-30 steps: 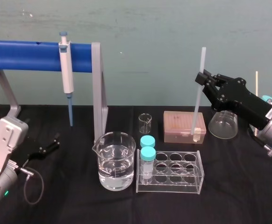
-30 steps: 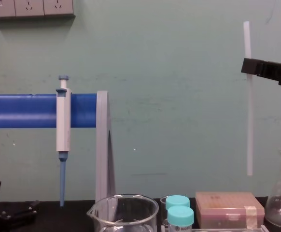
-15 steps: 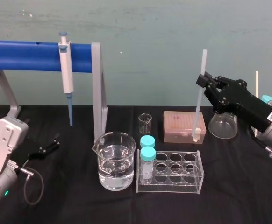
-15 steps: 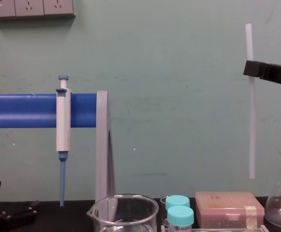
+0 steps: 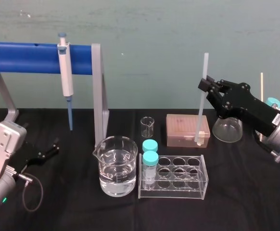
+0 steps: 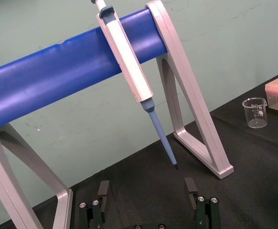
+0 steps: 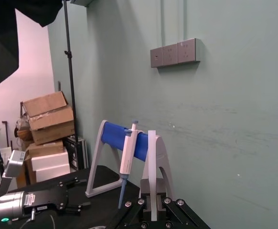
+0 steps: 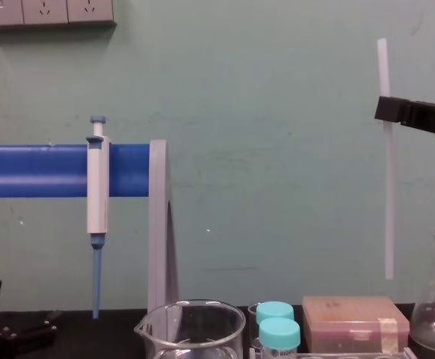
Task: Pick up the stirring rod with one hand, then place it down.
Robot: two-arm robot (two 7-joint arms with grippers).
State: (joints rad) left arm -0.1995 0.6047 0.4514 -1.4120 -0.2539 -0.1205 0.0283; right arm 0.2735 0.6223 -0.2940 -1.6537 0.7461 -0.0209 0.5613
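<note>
Pinching the rod [image 5: 201, 110] near its upper end, our right gripper [image 5: 206, 85] holds it upright in the air over the right side of the table [image 5: 246, 197], blocky black fingers pressed on the thin, straight, translucent white stick. In the chest view we see its lower end hanging clear above a flat tan box [image 5: 188, 130] with a strip of tape on its front. Just right of the box stands a clear conical flask [image 5: 227, 129]. Nearer to us sits a clear plastic rack [image 5: 174, 178] with round holes, two vials [image 5: 150, 163] with teal caps standing in its left end. Beside the rack is a wide glass beaker [image 5: 114, 166] part filled with clear liquid. A small beaker [image 5: 147, 126] stands behind them. At the left a grey-legged stand [image 5: 97, 91] with a smooth blue bar carries a white pipette [image 5: 64, 77] with a blue tip. Our left gripper [image 6: 147, 191] sits low at the left of the matte black table, fingers spread wide.
</note>
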